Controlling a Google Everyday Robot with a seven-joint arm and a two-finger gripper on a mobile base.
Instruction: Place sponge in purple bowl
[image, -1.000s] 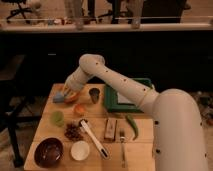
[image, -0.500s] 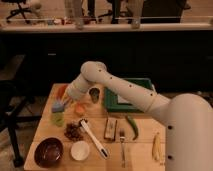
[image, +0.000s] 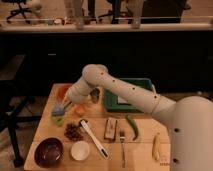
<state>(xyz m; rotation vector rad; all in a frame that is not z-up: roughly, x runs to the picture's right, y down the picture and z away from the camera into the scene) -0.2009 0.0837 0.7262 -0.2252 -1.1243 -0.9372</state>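
Note:
The sponge (image: 58, 108), a small light blue-grey block, sits at the tip of my gripper (image: 60, 106), which is shut on it above the left part of the table. The arm reaches in from the right, and its wrist covers part of the orange-brown bowl (image: 62, 91). The purple bowl (image: 48, 151), dark and glossy, stands at the table's front left corner, well below and slightly left of the gripper. Just under the sponge lies a green object (image: 58, 120).
A small white bowl (image: 80, 150) stands right of the purple bowl. Nearby are a dark crumbly pile (image: 74, 131), a white brush (image: 93, 138), a brown block (image: 111, 128), a fork (image: 122, 146), a green pepper (image: 132, 127) and a green tray (image: 131, 96) at the back.
My gripper has moved from over the orange-brown bowl toward the front left, carrying the sponge with it, and the arm's elbow has swung forward.

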